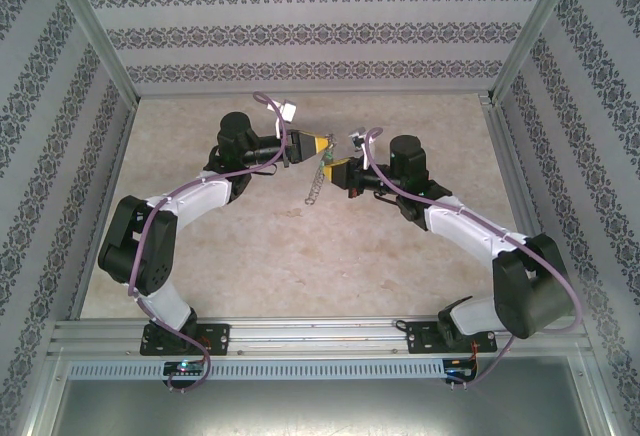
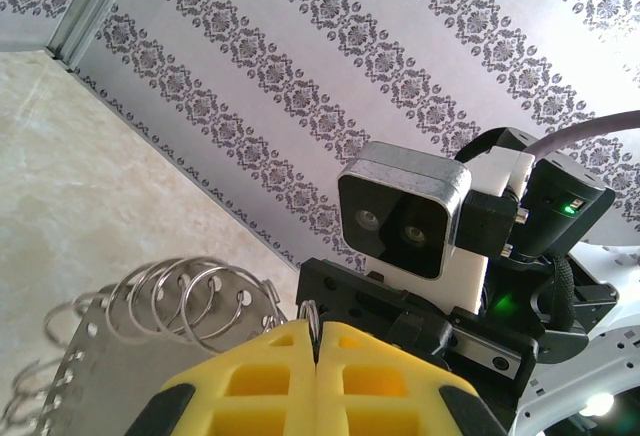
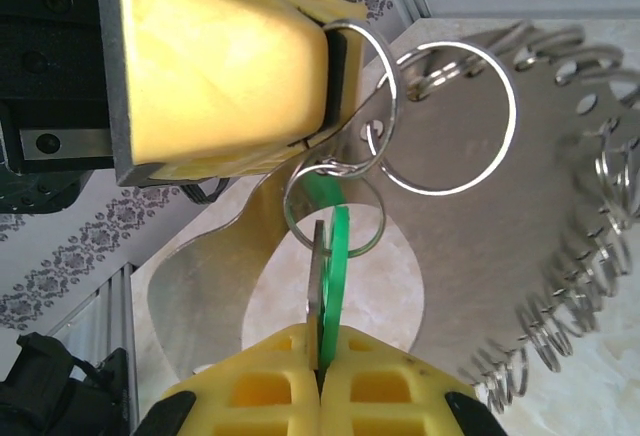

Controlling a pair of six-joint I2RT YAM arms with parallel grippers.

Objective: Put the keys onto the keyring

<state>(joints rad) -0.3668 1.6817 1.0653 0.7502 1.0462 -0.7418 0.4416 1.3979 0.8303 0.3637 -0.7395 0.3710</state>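
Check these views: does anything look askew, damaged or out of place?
Nothing damaged or spilled. The keyring hangs tilted from the left gripper, and the green key stands edge-on in the right gripper, apparently on purpose.

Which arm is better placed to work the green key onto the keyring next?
Likely right: the right tool is shut on the green key at a small loop; the left tool just pinches the keyring.

Left hand [image 2: 315, 348]: yellow foam fingers [image 2: 250, 381] pressed together, pinching one wire loop of the keyring.
Keyring [image 2: 130, 361]: grey metal plate fringed with small wire loops, lower left.
Opposite: silver-framed black camera [image 2: 403, 218].
Desk [image 2: 70, 186]: beige, marbled.
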